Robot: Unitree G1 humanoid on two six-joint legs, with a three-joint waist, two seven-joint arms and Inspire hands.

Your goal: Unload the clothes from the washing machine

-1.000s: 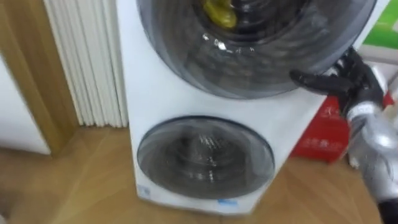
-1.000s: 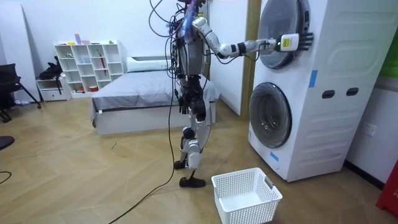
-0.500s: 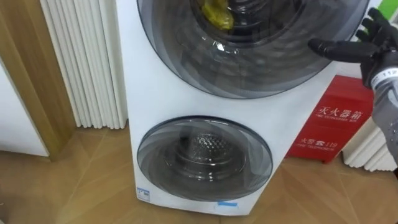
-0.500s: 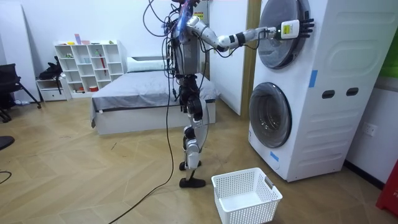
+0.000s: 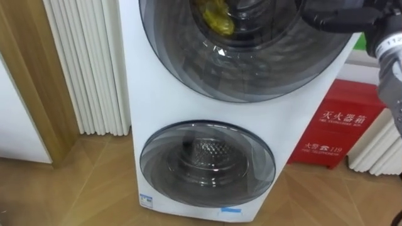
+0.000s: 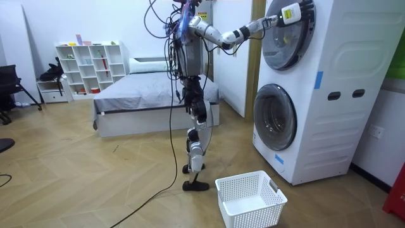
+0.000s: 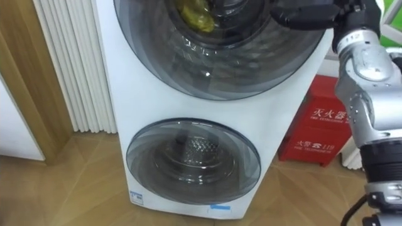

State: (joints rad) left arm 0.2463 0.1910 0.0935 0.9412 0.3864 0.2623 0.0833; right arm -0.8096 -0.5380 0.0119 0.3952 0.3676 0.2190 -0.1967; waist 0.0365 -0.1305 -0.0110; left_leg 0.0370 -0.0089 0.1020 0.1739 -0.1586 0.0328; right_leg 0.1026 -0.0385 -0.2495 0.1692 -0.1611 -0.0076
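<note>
A white stacked washing machine [image 5: 163,94] stands before me, both round glass doors closed. Behind the upper door [image 5: 251,69] a yellow cloth [image 5: 217,19] shows inside the drum. My right hand [image 5: 342,24] is raised to the upper door's right rim, its dark fingers stretched leftward over the glass edge, holding nothing. The lower door [image 5: 207,163] shows a bare metal drum. In the room view I stand facing the machine [image 6: 329,95] with my right arm reaching up to the top door, the hand [image 6: 291,12] against it.
A white mesh laundry basket [image 6: 250,199] sits on the wooden floor to my right. A red box [image 5: 333,129] stands right of the machine, a white ribbed panel [image 5: 88,69] and wooden frame [image 5: 31,81] to its left. A bed [image 6: 145,101] lies behind me.
My right hand has risen from the upper door's lower right edge to higher on its right rim. The head camera has tipped slightly, shifting the picture.
</note>
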